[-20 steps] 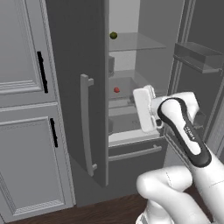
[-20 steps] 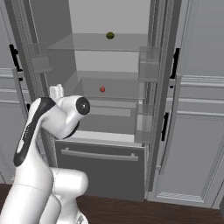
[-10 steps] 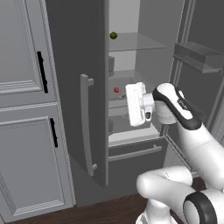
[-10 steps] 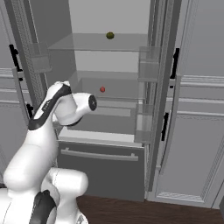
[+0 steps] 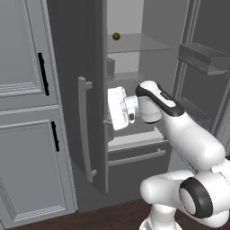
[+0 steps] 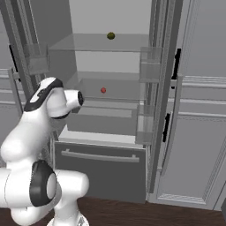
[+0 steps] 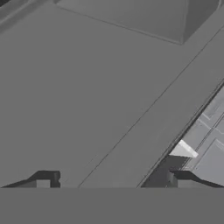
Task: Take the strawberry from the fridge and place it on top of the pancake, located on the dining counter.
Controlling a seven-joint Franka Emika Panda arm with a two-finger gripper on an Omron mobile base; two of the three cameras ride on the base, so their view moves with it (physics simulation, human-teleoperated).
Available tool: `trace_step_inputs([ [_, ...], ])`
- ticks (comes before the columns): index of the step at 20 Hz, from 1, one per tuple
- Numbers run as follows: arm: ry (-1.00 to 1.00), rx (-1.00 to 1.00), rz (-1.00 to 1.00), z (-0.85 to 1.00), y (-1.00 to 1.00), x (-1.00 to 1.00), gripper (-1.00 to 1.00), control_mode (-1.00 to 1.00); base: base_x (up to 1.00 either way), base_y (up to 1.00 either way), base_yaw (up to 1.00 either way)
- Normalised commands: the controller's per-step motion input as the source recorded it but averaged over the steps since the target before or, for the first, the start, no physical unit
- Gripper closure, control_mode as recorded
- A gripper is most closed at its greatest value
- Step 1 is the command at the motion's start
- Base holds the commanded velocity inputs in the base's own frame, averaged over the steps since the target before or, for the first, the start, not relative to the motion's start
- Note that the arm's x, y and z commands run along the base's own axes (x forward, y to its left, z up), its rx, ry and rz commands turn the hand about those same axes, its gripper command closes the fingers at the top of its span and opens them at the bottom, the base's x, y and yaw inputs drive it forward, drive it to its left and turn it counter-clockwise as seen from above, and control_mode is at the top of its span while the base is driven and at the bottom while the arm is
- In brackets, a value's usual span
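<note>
The fridge (image 6: 101, 167) stands open, with a pale interior and glass shelves. On its middle shelf lies the tiny red strawberry (image 6: 103, 90); in the left base view my hand (image 5: 117, 108) hides it. My hand is in front of that shelf, left of the strawberry, close to the inner edge of the left fridge door (image 5: 72, 67). In the hand view my gripper (image 7: 111, 181) is open, with its tips wide apart, nothing between them, and a flat grey surface ahead. The pancake and the dining counter are out of view.
A small olive-green fruit (image 6: 111, 35) sits on the upper glass shelf. Clear door bins (image 6: 150, 66) line the right door. A pull-out drawer (image 5: 134, 157) lies below the shelves. Light grey cabinets with black handles (image 5: 27, 134) flank the fridge.
My hand has swung left across the fridge opening toward the left door, now covering the strawberry in the left base view. The jaws stay wide apart.
</note>
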Motion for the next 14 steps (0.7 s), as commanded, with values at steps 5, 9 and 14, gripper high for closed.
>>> trace_step_inputs([
  [5, 0.1, -0.02, 0.05, -0.05, 0.88, -0.09, -1.0, -1.0, 0.0, 0.0, 0.0],
  [9, 0.08, 0.0, 0.0, -0.15, 0.76, -0.16, -1.0, -1.0, 0.0, 0.0, 0.0],
  [14, 0.0, 0.0, -0.04, -0.19, 0.52, -0.23, -1.0, -1.0, 0.0, 0.0, 0.0],
])
